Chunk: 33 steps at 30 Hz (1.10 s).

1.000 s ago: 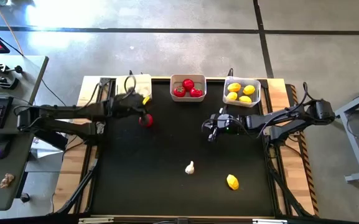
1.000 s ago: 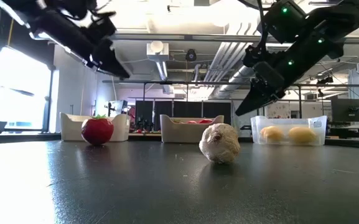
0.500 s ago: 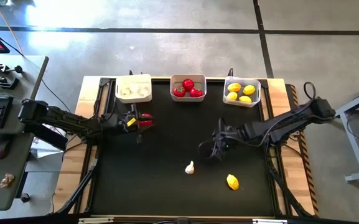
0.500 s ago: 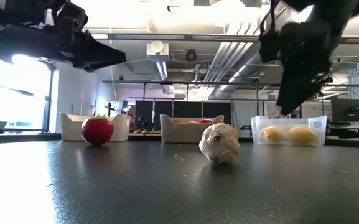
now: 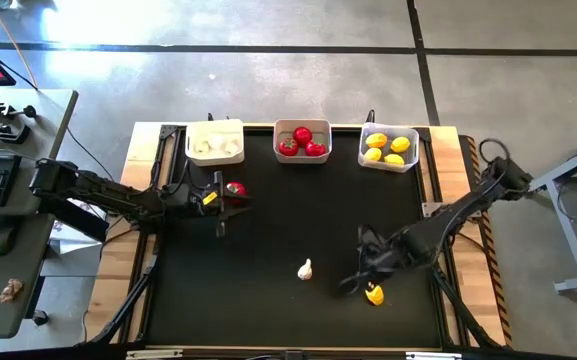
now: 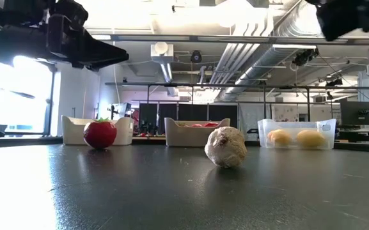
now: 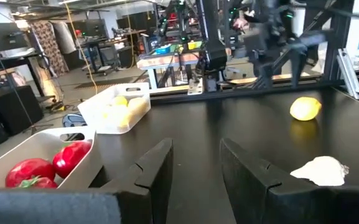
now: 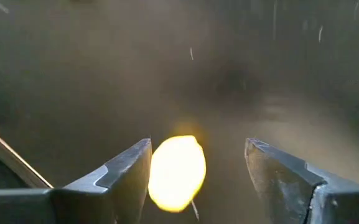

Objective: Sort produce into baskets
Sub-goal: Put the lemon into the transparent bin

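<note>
1. A smooth yellow oval lemon (image 5: pixel 374 294) lies on the matte black table (image 5: pixel 268 250); a knobbly white garlic bulb (image 5: pixel 305 269) sits nearby.
2. The right gripper (image 5: pixel 364 276) reaches low over the lemon, fingers spread to either side of it, not touching.
3. The left gripper (image 5: pixel 219 199), fingers parted and empty, hovers beside a glossy red tomato (image 5: pixel 235 188).
4. Three rounded plastic bins line the far edge: garlic (image 5: pixel 215 141), tomatoes (image 5: pixel 302 141), lemons (image 5: pixel 388 147).

Robotics lab — exposed ceiling ducts (image 6: pixel 248 61), concrete floor (image 5: pixel 268 80), workbenches (image 7: pixel 179 59).

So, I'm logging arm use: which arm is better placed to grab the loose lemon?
Right. The right gripper hangs over the loose lemon, fingers open around it in its wrist view. The left gripper is across the table beside the loose tomato.
</note>
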Each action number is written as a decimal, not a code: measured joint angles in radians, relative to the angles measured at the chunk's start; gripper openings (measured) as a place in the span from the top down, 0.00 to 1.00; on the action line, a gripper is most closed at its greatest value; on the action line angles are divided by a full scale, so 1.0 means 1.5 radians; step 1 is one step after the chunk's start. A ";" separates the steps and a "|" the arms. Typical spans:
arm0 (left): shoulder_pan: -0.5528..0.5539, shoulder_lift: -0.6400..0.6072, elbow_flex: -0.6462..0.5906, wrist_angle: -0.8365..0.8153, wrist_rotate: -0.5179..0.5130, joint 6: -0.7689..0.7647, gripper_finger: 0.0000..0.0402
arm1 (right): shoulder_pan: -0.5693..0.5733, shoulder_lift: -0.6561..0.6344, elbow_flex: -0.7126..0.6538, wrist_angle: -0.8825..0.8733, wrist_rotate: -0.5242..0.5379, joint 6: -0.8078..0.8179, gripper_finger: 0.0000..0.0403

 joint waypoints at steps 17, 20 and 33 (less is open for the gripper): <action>0.000 0.001 0.000 -0.002 -0.002 -0.041 0.71 | 0.033 0.251 0.116 -0.024 -0.209 0.032 0.38; 0.000 0.001 0.000 -0.002 -0.002 -0.040 0.71 | 0.033 0.263 0.116 -0.022 -0.232 0.026 0.38; 0.000 0.001 0.000 -0.002 -0.028 -0.016 0.71 | 0.013 0.262 0.116 0.004 -0.226 -0.093 0.77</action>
